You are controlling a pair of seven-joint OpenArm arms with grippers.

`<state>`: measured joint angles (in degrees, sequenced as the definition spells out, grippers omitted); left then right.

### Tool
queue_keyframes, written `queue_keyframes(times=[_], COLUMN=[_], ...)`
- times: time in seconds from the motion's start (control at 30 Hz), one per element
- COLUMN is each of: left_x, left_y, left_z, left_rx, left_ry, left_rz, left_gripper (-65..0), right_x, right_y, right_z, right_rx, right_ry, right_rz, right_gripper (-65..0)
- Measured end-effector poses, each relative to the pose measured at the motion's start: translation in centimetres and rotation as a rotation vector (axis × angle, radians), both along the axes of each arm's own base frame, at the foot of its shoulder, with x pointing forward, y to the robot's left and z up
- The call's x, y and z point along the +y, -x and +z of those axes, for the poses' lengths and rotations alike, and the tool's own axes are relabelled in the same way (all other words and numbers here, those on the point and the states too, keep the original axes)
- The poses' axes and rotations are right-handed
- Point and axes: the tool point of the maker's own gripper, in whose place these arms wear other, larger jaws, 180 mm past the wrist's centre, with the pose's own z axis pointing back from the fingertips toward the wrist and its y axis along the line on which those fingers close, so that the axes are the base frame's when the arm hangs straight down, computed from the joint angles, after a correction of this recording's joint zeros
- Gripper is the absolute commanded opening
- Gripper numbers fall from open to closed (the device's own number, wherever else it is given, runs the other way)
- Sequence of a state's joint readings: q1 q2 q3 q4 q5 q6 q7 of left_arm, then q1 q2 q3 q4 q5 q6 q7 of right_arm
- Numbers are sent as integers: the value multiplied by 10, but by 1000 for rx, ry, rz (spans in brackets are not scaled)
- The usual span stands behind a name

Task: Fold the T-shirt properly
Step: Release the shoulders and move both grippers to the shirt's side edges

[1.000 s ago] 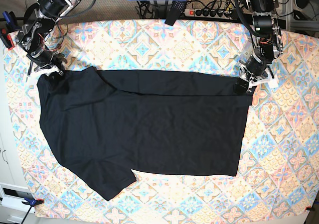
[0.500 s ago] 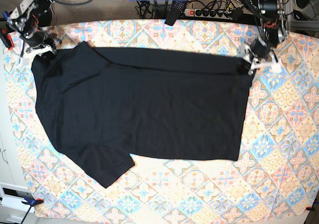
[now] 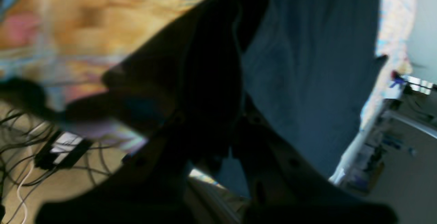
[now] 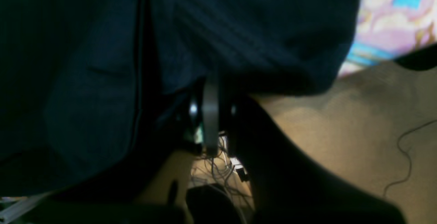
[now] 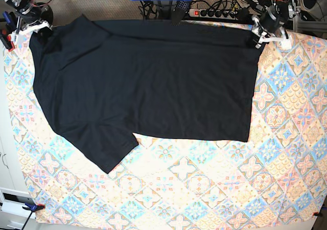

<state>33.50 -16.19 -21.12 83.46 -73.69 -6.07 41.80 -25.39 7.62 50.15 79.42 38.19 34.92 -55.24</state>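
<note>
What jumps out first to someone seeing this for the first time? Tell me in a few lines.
A big black T-shirt spread over the colourful patterned tablecloth fills most of the base view. At the far edge, the left gripper and the right gripper are each shut on one of its far corners. One sleeve sticks out towards the near side.

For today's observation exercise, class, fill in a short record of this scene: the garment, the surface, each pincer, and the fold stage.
garment: plain black short-sleeved cotton T-shirt, partly folded, one sleeve pointing to the near edge
surface: pastel patterned tablecloth
left pincer: shut on the T-shirt's far corner
right pincer: shut on the T-shirt's opposite far corner
fold stage: far side, with its sleeve, folded over onto the body
behind table: white power strip and cables
</note>
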Motion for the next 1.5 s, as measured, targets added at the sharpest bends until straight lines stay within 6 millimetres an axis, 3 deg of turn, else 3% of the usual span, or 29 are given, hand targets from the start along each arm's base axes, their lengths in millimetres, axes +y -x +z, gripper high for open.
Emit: queue_keyframes(times=[0.1, 0.17, 0.27, 0.37, 0.43, 0.67, 0.83, 0.93, 1.03, 1.17, 1.23, 1.37, 1.43, 1.5], left_x=[1, 2, 4, 0, -1, -1, 23, 36, 45, 53, 56, 60, 49, 46], left_y=[-2, -3, 0, 2, 2, 12, 31, 28, 9, -33, -57, -100, -119, -149], left_z=[1, 1, 1, 2, 4, 3, 6, 14, 36, 61, 74, 94, 95, 105], left_rx=[-9, -12, 1, 15, 12, 21, 52, 46, -32, -134, -195, -274, -255, -307], left_ry=[-3, -8, -7, 25, 35, 44, -1, -44, -81, -117, -129, -177, -204, -216], left_rz=[5, 10, 9, -29, -28, -11, 29, 45, 49, 22, 16, -21, -120, -140], left_gripper=[-647, -599, -455, -328, -282, -279, -275, -275, -275, -278, -276, -275, -275, -275], right_x=[-1, -4, -4, -7, -18, -43, -53, -55, -55, -54, -52, -44, -36, -32], right_y=[-4, -2, 1, 3, 8, 21, 0, -9, -10, -14, -27, -82, -88, -78], right_z=[1, 1, 0, 1, 6, 19, 50, 63, 67, 72, 77, 106, 107, 93], right_rx=[-12, -3, 14, 16, 7, -9, -69, -100, -96, -107, -110, -243, -254, -187], right_ry=[6, 13, 8, 11, 28, 72, 168, 204, 216, 230, 241, 283, 276, 267], right_rz=[-3, -6, -7, -20, -57, -139, -93, -75, -63, -51, -18, 85, 122, 134], right_gripper=[-566, -492, -400, -387, -387, -387, -387, -387, -387, -386, -386, -386, -386, -386])
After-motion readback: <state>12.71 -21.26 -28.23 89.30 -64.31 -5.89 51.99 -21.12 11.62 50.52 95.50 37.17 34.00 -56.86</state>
